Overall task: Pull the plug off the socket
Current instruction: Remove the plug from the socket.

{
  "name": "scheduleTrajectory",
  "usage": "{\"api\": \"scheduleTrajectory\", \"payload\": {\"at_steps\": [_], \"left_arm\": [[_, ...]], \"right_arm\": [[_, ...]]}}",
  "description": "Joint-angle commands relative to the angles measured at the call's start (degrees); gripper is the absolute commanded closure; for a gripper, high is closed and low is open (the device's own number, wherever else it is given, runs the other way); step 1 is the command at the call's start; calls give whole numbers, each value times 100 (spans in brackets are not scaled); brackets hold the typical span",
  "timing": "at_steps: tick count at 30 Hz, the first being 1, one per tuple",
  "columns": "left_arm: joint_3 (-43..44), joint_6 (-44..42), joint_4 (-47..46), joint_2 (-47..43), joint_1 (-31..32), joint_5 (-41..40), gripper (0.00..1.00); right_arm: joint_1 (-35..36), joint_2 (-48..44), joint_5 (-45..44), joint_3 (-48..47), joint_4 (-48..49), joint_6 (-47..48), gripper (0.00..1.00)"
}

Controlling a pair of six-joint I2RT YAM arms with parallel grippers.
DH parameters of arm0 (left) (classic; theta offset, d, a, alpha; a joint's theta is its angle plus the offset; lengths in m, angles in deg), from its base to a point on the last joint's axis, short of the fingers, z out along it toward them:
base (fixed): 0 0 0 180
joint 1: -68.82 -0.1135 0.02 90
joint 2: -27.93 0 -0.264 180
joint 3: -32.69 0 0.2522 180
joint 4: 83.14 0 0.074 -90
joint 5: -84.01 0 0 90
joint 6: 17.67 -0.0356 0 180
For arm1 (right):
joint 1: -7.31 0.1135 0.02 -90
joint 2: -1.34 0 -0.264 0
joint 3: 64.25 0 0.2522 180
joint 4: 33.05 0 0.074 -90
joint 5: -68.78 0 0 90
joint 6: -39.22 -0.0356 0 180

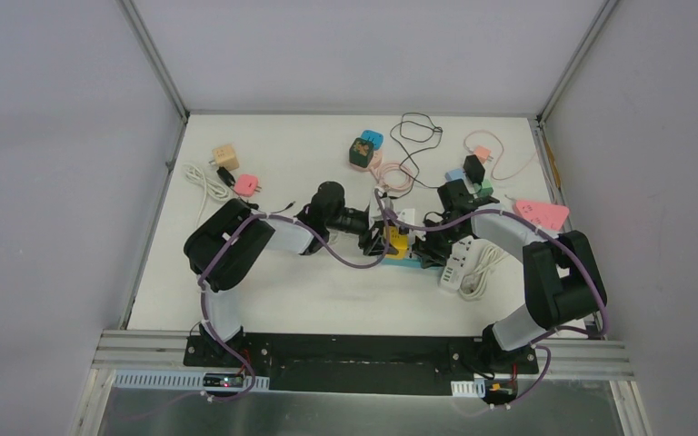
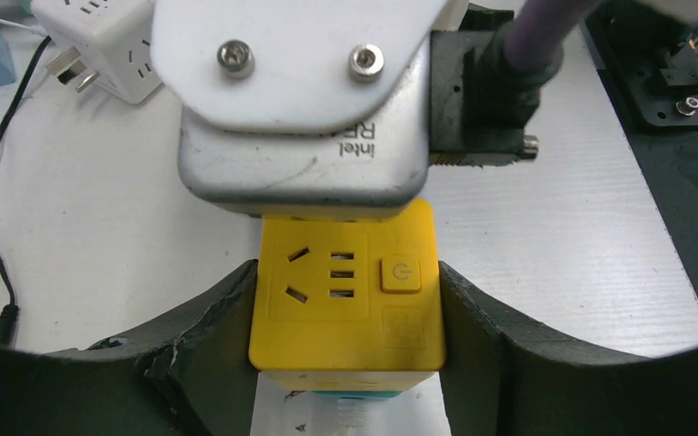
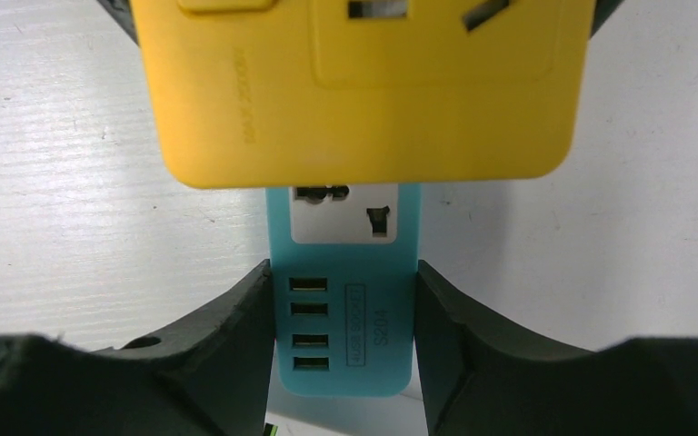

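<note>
Main worry here was that the pull would go crooked. If the left tool had hauled the yellow plug cube at an angle instead of straight away from the teal socket strip, I'd guess the pins would have bound and the whole stack just dragged along the surface. The other risk was slip. The strip's sides look smooth, so the right tool could have lost it and both pieces would have come away together. The silver camera housing on the other wrist also sits right over the cube's far end, so a sloppy move could knock the two arms together.

As for where things are, the cube sits squarely between the left tool's fingers. They're about half open and pressed against both of its side faces, so that's a proper grip. The right tool is the same deal, roughly half open and clamped on the strip's narrow end by the USB ports. The cube is held up off the strip, mid-surface, between the two arms.
</note>
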Motion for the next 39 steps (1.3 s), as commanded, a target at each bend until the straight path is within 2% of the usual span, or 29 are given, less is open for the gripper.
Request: {"api": "scheduleTrajectory", "payload": {"at_steps": [1, 4, 6, 9, 14, 16, 19, 24, 28, 32, 36, 39], "left_arm": [[-609, 1, -1252, -5, -52, -249, 100], [-1002, -18, -2498, 138, -52, -482, 100], [-1005, 22, -2647, 201, -52, -600, 100], [-886, 135, -2248, 109, -65, -615, 100], [83, 1411, -529, 105, -287, 93, 100], [290, 1380, -187, 185, -298, 210, 100], [43, 1050, -539, 129, -298, -12, 100], [-581, -61, -886, -98, -169, -883, 100], [-714, -396, -945, -154, -98, -1145, 100], [-554, -73, -716, -190, -104, -1127, 100], [-141, 836, -469, -58, -217, -741, 100], [5, 1324, -627, 82, -291, -393, 100]], "right_arm": [[11, 151, -174, -73, -150, -61, 100], [10, 164, -174, -80, -144, -70, 100], [12, 172, -189, -80, -146, -78, 100], [14, 182, -199, -86, -145, -87, 100], [21, 196, -210, -89, -138, -89, 100], [20, 206, -209, -89, -136, -96, 100], [21, 205, -209, -90, -136, -96, 100], [23, 213, -218, -90, -134, -105, 100], [29, 234, -227, -98, -136, -113, 100], [29, 242, -227, -98, -137, -114, 100], [29, 252, -252, -94, -103, -149, 100], [29, 263, -253, -98, -100, -165, 100]]}}
